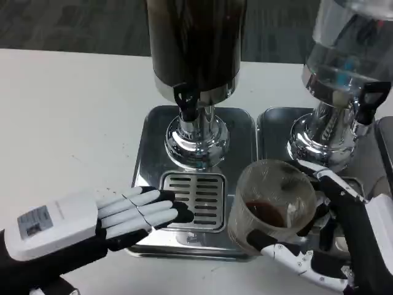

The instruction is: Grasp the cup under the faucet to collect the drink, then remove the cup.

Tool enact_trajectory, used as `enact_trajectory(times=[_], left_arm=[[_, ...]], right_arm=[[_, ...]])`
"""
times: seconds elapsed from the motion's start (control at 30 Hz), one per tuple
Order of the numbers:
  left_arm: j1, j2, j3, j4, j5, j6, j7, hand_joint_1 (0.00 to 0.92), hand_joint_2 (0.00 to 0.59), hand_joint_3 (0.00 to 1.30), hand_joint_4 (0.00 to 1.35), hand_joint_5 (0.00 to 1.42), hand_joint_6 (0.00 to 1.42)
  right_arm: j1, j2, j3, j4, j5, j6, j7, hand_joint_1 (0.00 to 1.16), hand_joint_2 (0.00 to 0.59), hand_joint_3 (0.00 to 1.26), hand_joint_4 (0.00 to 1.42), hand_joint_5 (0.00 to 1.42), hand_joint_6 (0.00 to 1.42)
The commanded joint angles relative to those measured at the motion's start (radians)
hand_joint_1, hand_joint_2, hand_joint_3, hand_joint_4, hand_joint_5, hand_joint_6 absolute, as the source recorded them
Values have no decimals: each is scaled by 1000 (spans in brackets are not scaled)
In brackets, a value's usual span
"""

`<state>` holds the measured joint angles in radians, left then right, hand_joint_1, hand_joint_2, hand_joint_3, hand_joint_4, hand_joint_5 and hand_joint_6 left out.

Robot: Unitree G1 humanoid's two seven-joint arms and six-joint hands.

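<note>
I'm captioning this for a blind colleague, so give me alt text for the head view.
The robot's right hand holds a clear cup with some dark drink in it, off to the right of the dark dispenser's faucet. Its left hand hovers open with fingers over the drip grate; a second, clear dispenser stands at right.

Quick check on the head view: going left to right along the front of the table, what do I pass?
Left robot hand hovering open over the tray's edge → slotted drip grate under the dark dispenser's faucet → clear cup with a little dark drink in it → right robot hand holding that cup.
</note>
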<state>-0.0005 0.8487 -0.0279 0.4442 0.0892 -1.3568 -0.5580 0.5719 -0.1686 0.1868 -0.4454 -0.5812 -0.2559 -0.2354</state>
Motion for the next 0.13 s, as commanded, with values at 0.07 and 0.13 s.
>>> enact_trajectory(times=[0.07, 0.13], left_arm=[[7, 16, -14, 10, -2, 13, 22, 0, 103, 55, 0, 0, 9], [8, 16, -16, 10, -3, 15, 24, 0, 101, 56, 0, 0, 9]], right_arm=[[-8, 2, -10, -33, 11, -48, -7, 699, 234, 509, 645, 883, 1177], [-8, 3, -11, -32, 13, -49, -6, 700, 233, 509, 645, 883, 1177]])
